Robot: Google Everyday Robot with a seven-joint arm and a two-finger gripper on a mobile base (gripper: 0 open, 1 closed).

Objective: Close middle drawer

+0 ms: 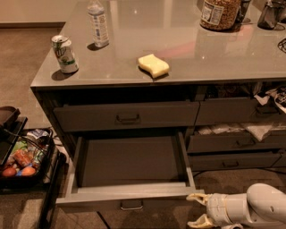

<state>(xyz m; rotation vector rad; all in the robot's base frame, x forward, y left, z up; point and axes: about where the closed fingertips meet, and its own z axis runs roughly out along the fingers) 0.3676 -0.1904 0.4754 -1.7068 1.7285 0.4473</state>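
The middle drawer [129, 197] is pulled far out of the dark cabinet, its empty dark floor [129, 161] in full view. Its flat front faces me at the bottom, with a small metal handle [132, 205] at its centre. My gripper [196, 209] is at the bottom right, on a white arm [254, 208]. It is open, its pale fingertips [195, 197] right at the drawer front's right end. The lower finger points down-left, below the front. The top drawer [127, 116] above is nearly shut.
The grey countertop [187, 49] holds a soda can [65, 53], a water bottle [98, 22], a yellow sponge [153, 65] and a jar [218, 13]. Right-hand drawers [237, 141] are ajar with clutter. A black basket of snacks [22, 156] stands on the floor at left.
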